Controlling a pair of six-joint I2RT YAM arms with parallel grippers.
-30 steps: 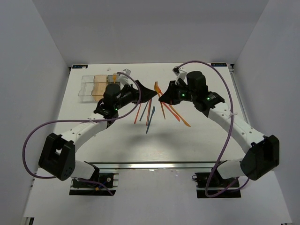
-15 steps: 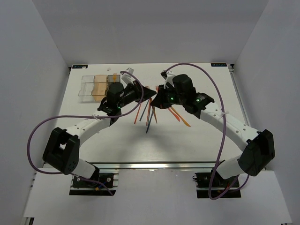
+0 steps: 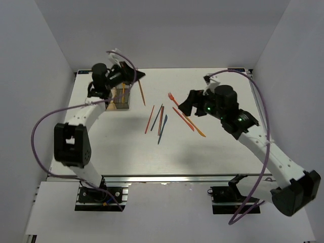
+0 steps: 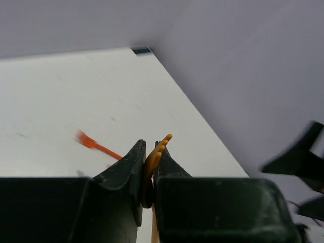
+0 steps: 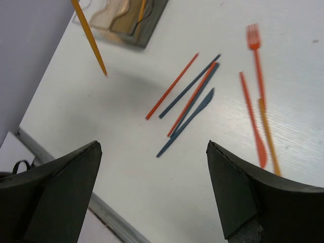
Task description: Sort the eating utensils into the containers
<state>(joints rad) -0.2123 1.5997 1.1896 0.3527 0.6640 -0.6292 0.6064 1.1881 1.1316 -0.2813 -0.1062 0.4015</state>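
One orange stick (image 3: 141,94) beside containers' (image 3: 123,102) right edge.

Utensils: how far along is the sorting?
Done: at most a little; one orange piece seems to stand in the containers. In hand: the left fingers pinch an orange utensil near the containers. Left: eight pieces lie on the table, among them a fork and a blue knife, with the right fingers open above them.

Flat white worktop (image 3: 212,147), plain. Thin orange plastic fork (image 5: 254,45); slim orange plastic utensil (image 5: 90,40); thin red plastic stick (image 5: 172,86); dark blue plastic knife (image 5: 190,119). Tan-orange translucent plastic box (image 5: 109,17), smoky grey translucent plastic box (image 5: 154,20). Left pincer (image 4: 149,152) and right pincer (image 5: 152,145) black.
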